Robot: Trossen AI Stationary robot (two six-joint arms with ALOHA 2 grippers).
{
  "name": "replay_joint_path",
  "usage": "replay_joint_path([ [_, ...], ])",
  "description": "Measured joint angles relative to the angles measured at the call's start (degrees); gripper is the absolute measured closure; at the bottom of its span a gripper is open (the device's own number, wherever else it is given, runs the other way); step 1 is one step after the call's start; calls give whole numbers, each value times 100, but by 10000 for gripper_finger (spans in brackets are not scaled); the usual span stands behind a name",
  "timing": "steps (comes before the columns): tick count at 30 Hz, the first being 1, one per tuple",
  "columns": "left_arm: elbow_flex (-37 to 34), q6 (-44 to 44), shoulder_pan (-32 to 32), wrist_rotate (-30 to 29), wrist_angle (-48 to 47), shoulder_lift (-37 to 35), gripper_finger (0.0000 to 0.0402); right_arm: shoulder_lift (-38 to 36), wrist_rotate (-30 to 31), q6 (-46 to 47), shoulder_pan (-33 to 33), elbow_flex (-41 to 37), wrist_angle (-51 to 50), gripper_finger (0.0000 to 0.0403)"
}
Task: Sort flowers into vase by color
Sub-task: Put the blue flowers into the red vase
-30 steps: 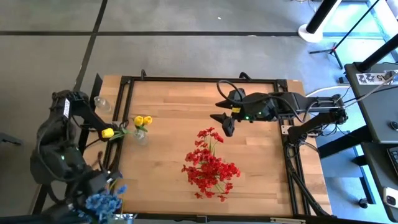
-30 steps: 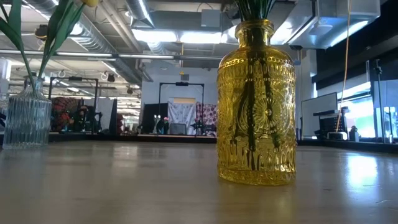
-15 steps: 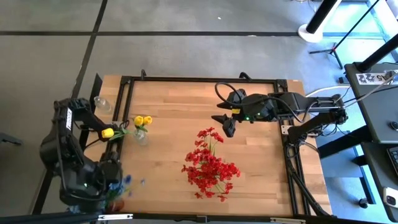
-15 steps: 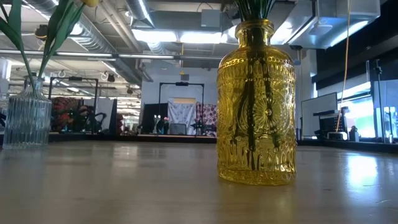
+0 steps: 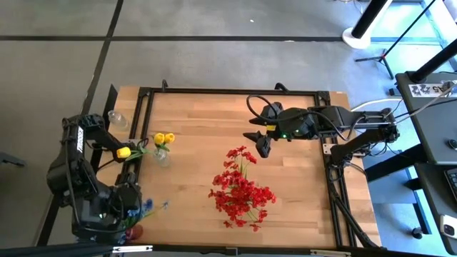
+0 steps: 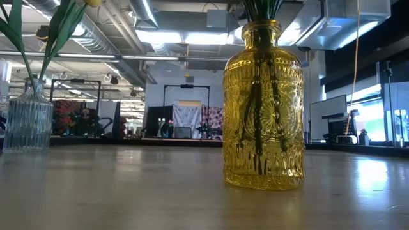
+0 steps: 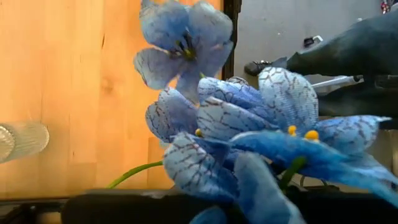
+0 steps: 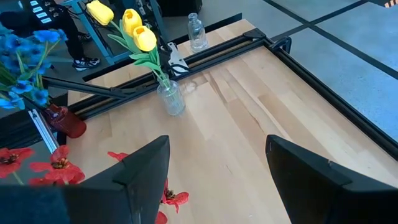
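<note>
A bunch of blue flowers (image 5: 148, 207) (image 8: 25, 59) hangs over the table's near left corner, just above a small red vase (image 8: 67, 121). My left gripper (image 5: 128, 214) is shut on this bunch, and the blooms (image 7: 249, 130) fill the left wrist view. Yellow flowers (image 5: 163, 138) stand in a clear ribbed vase (image 8: 171, 99) (image 6: 25, 124). Red flowers (image 5: 243, 193) stand in the yellow glass vase (image 6: 263, 105) at mid-table. My right gripper (image 5: 258, 143) (image 8: 217, 180) hovers open above the table, beyond the red flowers. My left gripper is shut on the blue flowers, but the blooms (image 7: 205, 168) cover its fingers in the left wrist view and the arm covers them from above. Which part it has cannot be told. The bunch is lifted clear of the table, and its blooms stick out ahead of the gripper.
A small clear bottle (image 5: 118, 118) (image 8: 196, 30) stands at the far left by the black frame rail (image 5: 228, 91). Bare wood (image 5: 214, 121) lies between the vases and the far edge.
My left gripper has sunk and tipped steeply downward, staying shut. The blue flowers have swung with it from the near left edge toward the table's right, and now hang over the corner beside the red vase.
</note>
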Motion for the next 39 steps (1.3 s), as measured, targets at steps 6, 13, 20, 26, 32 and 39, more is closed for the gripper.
replay_joint_path([
  [6, -218, -81, -384, -112, 11, 77, 398, 0, 2, 29, 0, 0, -246, 139],
  [13, -495, -777, -786, -184, 1, 78, 398, 0, 9, 41, 0, 0, -389, 139],
  [20, -1208, -1094, -1073, 16, 374, 74, 392, -2, 15, 41, 0, 0, -394, 139],
  [26, -1923, -1087, -1108, 51, 1174, 72, 390, -2, 17, 41, 0, 0, -398, 139],
  [32, -2132, -1144, -981, -84, 1194, 74, 370, -2, 17, 41, 0, 0, -400, 139],
  [39, -2132, -936, -707, -242, 1175, 72, 302, -2, 4, 43, 0, 0, -416, 139],
])
